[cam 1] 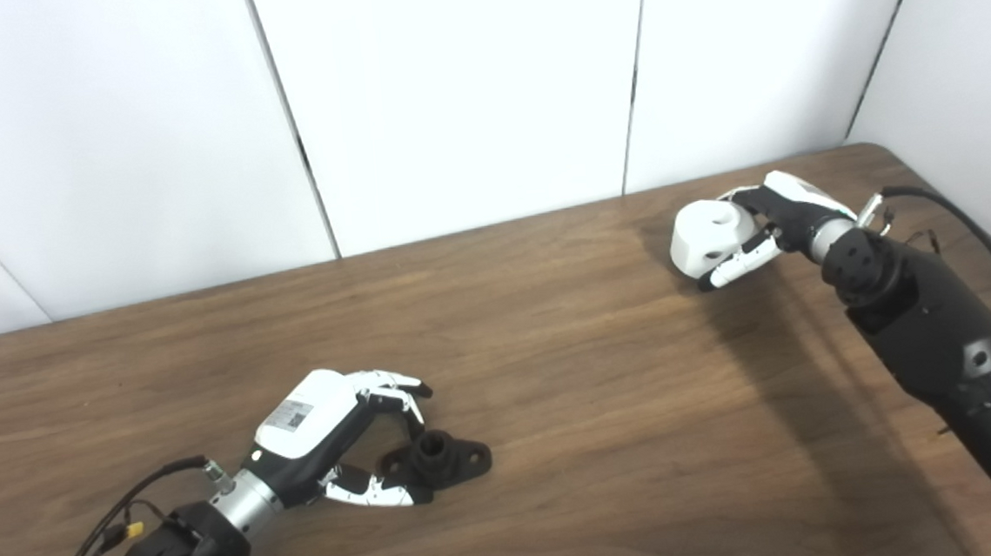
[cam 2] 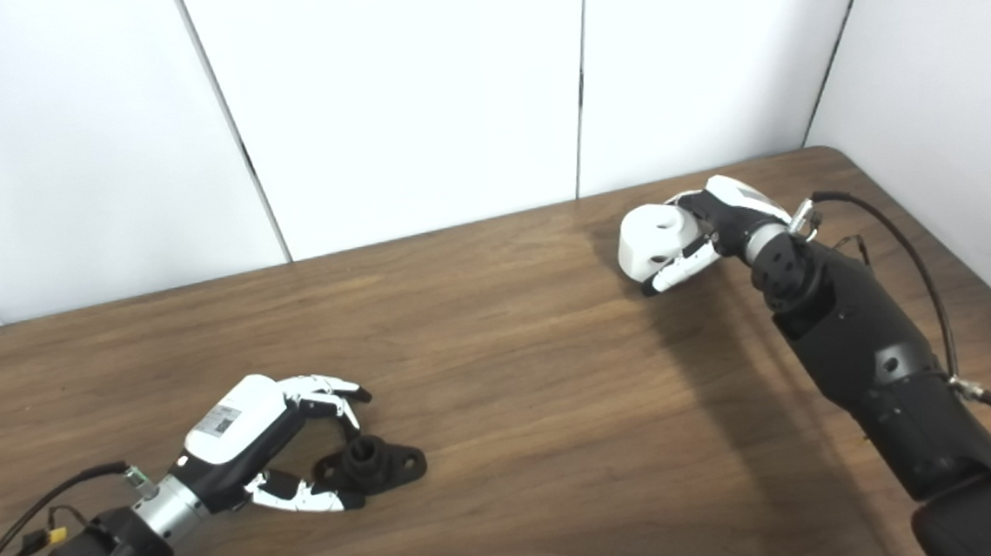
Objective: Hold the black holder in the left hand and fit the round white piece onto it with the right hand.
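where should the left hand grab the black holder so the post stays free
Grip the black holder by its flat flange end nearest the left hand, coming in from the left, fingers above and thumb below. It lies flat on the table with its round post pointing up in the middle, which should stay clear for the white piece.

bright, even light from overhead, with soft shadows

we see the white wall panels (cam 1: 457, 97) nearly washed out, a faint sheen on the wooden table (cam 1: 556, 396), and a broad soft shadow beneath the right arm (cam 1: 936, 343). focus is a little soft and grainy throughout, and the black holder (cam 1: 438, 458) loses detail in its darkness.
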`<act>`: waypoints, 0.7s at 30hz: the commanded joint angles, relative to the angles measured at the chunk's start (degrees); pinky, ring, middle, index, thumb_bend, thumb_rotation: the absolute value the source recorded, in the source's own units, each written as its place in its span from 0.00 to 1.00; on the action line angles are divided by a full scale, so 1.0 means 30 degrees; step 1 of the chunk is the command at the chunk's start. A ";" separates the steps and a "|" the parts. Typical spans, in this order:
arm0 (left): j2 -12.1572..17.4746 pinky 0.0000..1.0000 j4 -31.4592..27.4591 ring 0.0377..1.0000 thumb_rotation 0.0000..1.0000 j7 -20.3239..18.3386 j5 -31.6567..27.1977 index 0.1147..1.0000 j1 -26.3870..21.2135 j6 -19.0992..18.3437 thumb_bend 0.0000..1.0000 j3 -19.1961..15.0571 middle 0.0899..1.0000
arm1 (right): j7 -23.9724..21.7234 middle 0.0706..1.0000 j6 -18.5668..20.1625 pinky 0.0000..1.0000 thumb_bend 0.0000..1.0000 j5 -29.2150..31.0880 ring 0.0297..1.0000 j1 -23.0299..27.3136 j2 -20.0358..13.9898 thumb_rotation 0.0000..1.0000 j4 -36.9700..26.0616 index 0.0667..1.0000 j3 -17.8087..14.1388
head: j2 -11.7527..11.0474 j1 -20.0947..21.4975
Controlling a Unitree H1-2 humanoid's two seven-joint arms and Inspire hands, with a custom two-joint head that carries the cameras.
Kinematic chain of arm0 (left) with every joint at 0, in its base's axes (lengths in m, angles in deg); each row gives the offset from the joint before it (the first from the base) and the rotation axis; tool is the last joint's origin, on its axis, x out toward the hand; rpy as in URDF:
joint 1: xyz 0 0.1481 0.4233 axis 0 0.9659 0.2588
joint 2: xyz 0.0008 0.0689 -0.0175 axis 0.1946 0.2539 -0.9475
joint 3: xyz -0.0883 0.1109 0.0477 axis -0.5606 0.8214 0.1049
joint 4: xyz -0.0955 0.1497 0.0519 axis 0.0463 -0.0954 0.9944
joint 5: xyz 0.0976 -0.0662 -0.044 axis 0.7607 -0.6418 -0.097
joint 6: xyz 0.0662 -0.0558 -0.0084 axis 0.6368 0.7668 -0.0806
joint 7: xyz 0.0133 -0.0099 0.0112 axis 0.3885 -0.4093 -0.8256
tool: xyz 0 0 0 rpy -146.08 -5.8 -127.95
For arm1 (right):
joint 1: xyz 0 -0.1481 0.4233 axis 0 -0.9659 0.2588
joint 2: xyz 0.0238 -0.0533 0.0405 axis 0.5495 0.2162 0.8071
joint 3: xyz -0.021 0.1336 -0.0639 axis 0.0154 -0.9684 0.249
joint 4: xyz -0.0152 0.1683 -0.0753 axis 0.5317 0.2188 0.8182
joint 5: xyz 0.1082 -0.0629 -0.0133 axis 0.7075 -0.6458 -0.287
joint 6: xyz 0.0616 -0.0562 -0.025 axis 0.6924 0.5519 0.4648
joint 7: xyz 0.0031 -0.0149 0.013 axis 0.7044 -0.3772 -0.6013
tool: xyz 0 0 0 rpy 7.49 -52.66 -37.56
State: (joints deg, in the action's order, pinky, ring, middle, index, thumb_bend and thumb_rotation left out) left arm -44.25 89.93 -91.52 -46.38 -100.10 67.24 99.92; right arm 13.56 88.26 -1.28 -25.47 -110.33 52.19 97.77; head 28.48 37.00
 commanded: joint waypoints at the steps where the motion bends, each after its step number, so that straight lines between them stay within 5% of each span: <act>1: 0.0776 0.73 0.0293 0.79 0.05 -0.1250 0.0486 0.42 0.0743 -0.0386 0.52 0.0261 0.76 | 0.1037 0.91 -0.0964 0.75 0.87 -0.0103 0.87 0.0967 -0.0270 0.24 -0.0268 0.68 -0.0215 | 0.0042 0.0001; 6: 0.0769 0.72 0.0070 0.78 0.05 -0.1318 0.0504 0.42 0.0820 -0.0439 0.52 0.0115 0.75 | 0.3331 0.79 -0.2073 0.74 0.55 -0.0377 0.80 0.0712 0.0035 0.15 0.0088 0.46 -0.0422 | 0.0103 -0.0049; 21: 0.0668 0.70 -0.0518 0.77 0.05 -0.1726 0.0452 0.42 0.0927 -0.0662 0.52 -0.0141 0.74 | 0.5114 0.70 -0.2825 0.76 0.52 -0.0471 0.76 0.0430 0.0018 0.14 -0.0175 0.44 -0.0723 | 0.0343 -0.0305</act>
State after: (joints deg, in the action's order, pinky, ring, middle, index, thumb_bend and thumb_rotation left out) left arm -44.25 87.89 -93.01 -46.49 -99.38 66.71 98.78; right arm 27.08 81.68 -2.32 -26.35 -108.76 53.40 96.82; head 29.44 36.04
